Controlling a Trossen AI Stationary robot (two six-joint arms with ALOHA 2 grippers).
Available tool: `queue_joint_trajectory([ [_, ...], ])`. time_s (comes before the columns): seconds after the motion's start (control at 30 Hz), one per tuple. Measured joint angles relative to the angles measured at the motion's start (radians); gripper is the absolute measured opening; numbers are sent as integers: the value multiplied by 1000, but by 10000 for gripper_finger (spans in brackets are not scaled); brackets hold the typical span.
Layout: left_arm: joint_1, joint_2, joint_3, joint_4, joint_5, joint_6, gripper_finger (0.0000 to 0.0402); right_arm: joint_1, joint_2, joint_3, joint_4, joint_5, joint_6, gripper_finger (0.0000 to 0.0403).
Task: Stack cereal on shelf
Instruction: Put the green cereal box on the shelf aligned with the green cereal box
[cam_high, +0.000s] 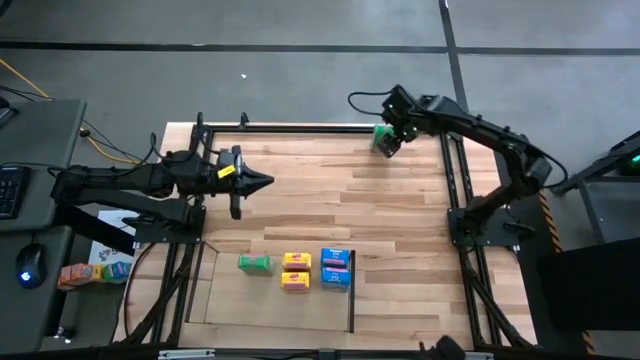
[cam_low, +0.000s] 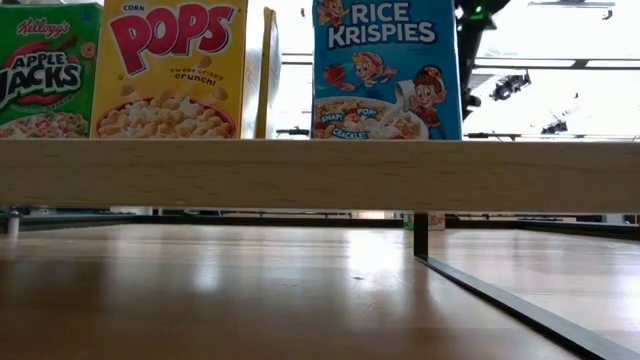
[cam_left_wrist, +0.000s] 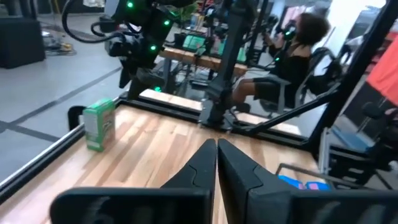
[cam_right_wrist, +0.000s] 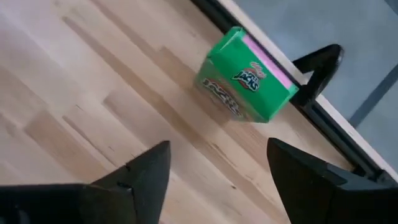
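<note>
Evidently after the last piece. Can see the right gripper (cam_right_wrist: 217, 171) hanging over the stray green cereal box (cam_right_wrist: 245, 78) at the table's far right corner, just beside the black frame (cam_right_wrist: 323, 59), with fingers (cam_right_wrist: 140, 174) spread wide and nothing between them. Looks like a lined-up approach rather than a grasp: clear of the box, and open far enough to take it.

Can place the left gripper (cam_high: 262, 182) over bare wood at mid-left, fingers (cam_left_wrist: 205, 165) pressed together on nothing — likely parked there to stay out of the partner's path.

Can find the other cereal along the near edge, on the pale shelf (cam_high: 352, 295): green (cam_high: 255, 263), yellow-orange (cam_high: 296, 271), blue (cam_high: 336, 268), upright, with printed fronts towards the low camera. Suggests a spot by the green one for the straggler.

Worth minding the closeness to the frame rail — little room there for the outer finger.
</note>
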Motion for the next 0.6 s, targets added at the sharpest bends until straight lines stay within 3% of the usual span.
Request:
queue_joint_trajectory([
  [0.23, 0, 0, 0, -27, -11, 8, 28, -48, 136, 99, -27, -16, -150, 274],
  [0.6, 0, 5, -1, -17, -119, -62, 40, -74, 373, 345, -172, 102, -360, 284],
])
